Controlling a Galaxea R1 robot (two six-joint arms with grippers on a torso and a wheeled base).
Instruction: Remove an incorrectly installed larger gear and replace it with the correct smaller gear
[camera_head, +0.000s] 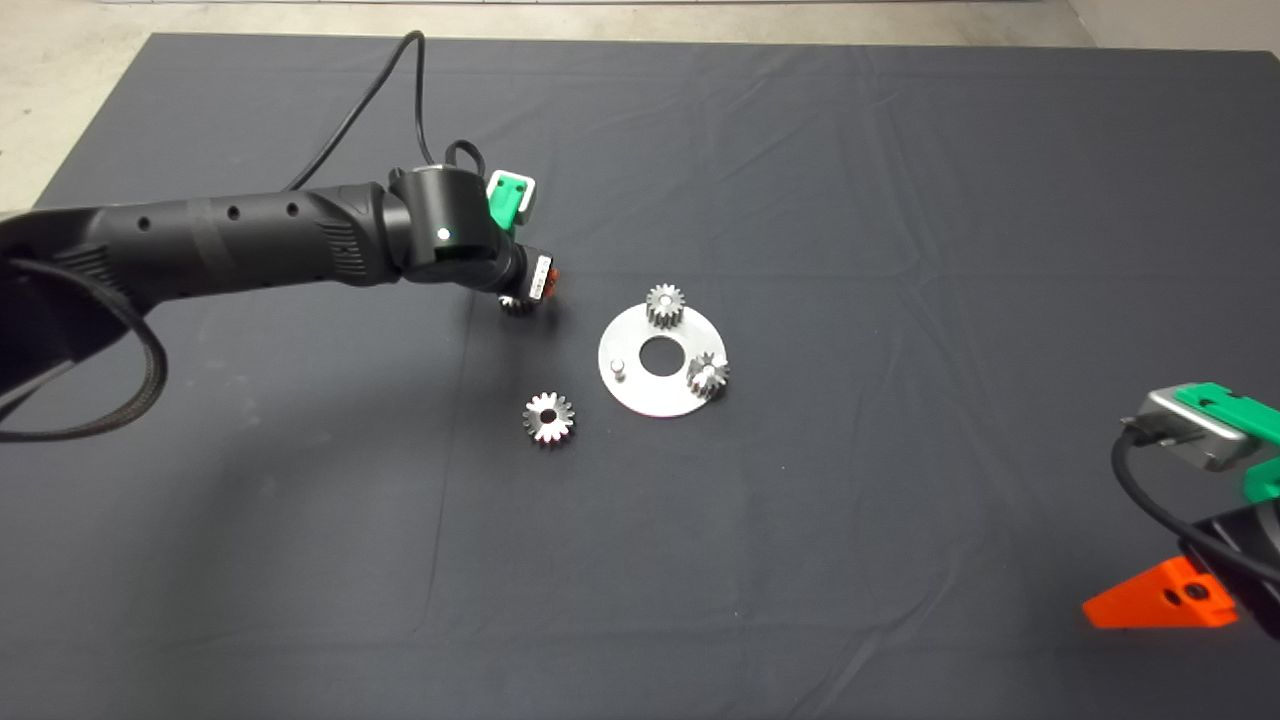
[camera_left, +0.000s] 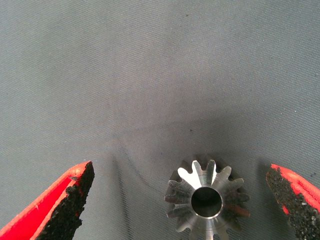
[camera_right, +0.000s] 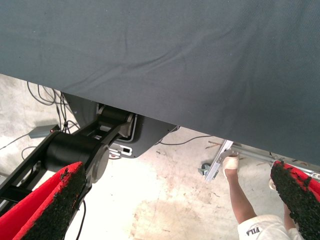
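Right gripper (camera_head: 1165, 600): parked at the frame's lower right edge; fingers wide apart, empty.
Larger gear (camera_head: 548, 417): shiny steel, long pointed teeth, dark bore; flat on the mat (camera_head: 900, 180), lower left of the plate.
Plate (camera_head: 640, 395): round flat metal disc with centre hole; two compact gears (camera_head: 664, 304) mounted, one bare pin (camera_head: 618, 366).
Smaller gear (camera_left: 207, 202): thick, short-toothed, flat on woven cloth, untouched.
Left gripper (camera_left: 182, 192): pointing down over it, left of centre; spread pads (camera_left: 75, 200) straddle it.
Gears counted: four.

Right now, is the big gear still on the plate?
No. The big gear lies on the mat, beside the plate.
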